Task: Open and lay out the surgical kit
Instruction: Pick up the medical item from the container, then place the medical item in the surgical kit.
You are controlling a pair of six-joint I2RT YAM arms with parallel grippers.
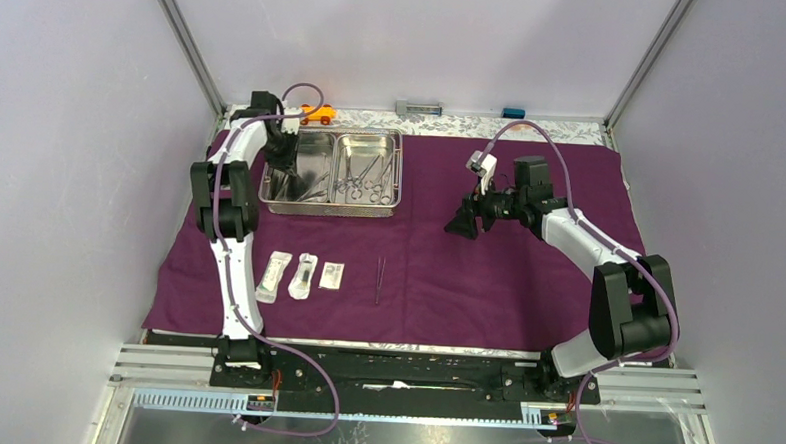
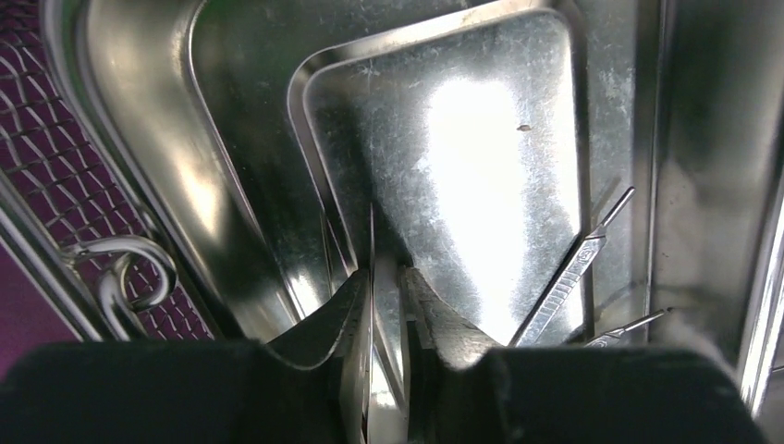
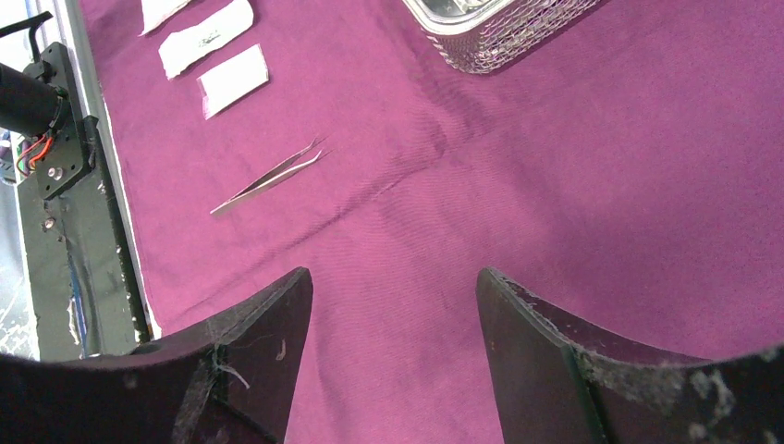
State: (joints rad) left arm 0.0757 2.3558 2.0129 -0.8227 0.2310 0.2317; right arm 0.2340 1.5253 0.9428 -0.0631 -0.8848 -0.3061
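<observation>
Left wrist view: the left gripper (image 2: 381, 277) is inside the steel tray (image 2: 481, 166), its fingers closing around a thin steel instrument (image 2: 374, 319).

The tray is shiny, rectangular and mesh-sided. It sits at the far left of the dark purple cloth (image 1: 487, 276), with ring-handled forceps (image 1: 366, 176) in its right compartment. The left arm reaches forward, wrist pointing down into the left compartment. Flat tweezers (image 1: 378, 279) and three pale packets (image 1: 302, 274) lie near the front edge. The right gripper (image 1: 462, 225) hovers over bare cloth, fingers spread apart and elbow bent.
</observation>
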